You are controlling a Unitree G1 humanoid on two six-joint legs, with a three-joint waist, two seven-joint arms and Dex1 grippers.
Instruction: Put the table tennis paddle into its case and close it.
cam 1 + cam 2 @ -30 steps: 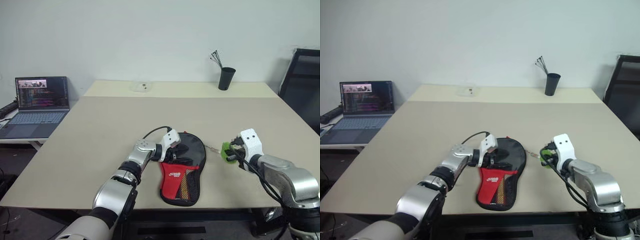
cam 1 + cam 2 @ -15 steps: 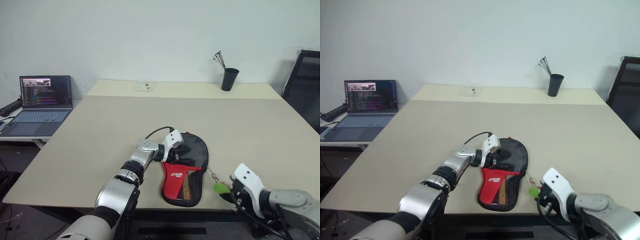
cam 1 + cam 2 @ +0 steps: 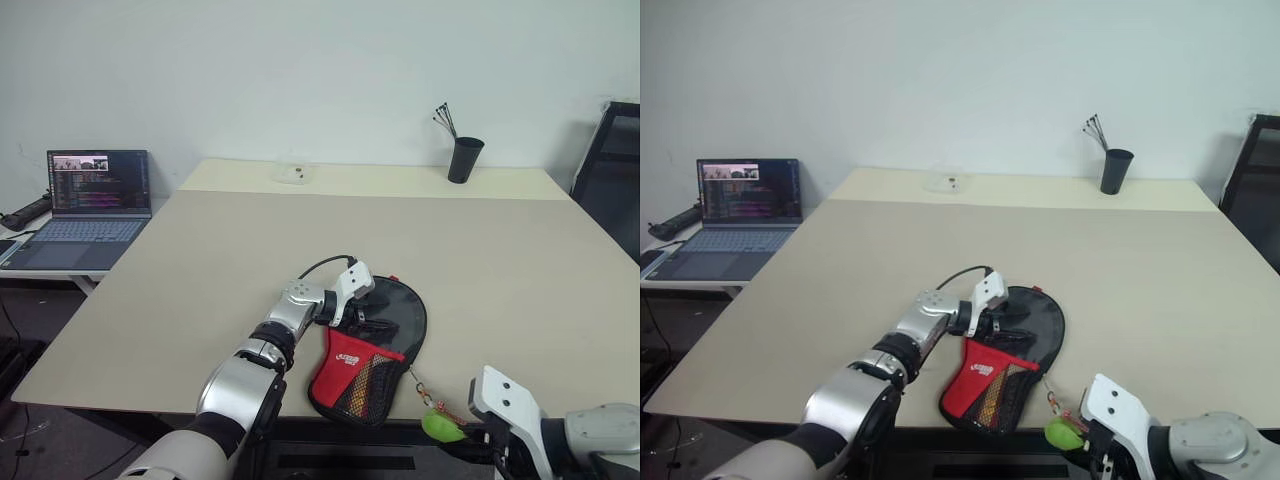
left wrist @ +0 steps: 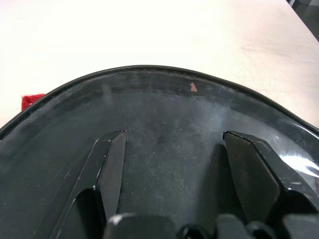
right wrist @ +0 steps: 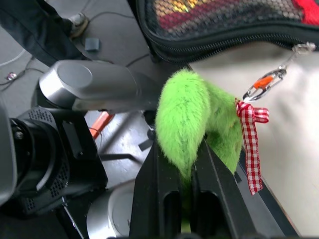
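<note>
Zipping step under way — right gripper (image 5: 182, 164) clamped the green ball charm (image 5: 192, 124); left gripper (image 4: 172, 159), fingers spread, pressed the case (image 3: 372, 350). Next, probably: finish the pull.

The case (image 3: 372, 345) is lying at the near edge of the desk (image 3: 250, 250), blocking the 6 o'clock stretch. The left hand (image 3: 362, 316) is sitting over its black face with fingers (image 4: 110, 164) spread apart, closing the approach from 9 o'clock. The right hand (image 5: 182, 164) is pinching the green charm (image 3: 442, 427) off the desk edge at 5 o'clock, its cord (image 3: 424, 393) crossing that gap. A black cup (image 3: 464, 159) at 1 o'clock and a small dish (image 3: 291, 174) at 11 o'clock are standing well apart, leaving the middle open for passing
</note>
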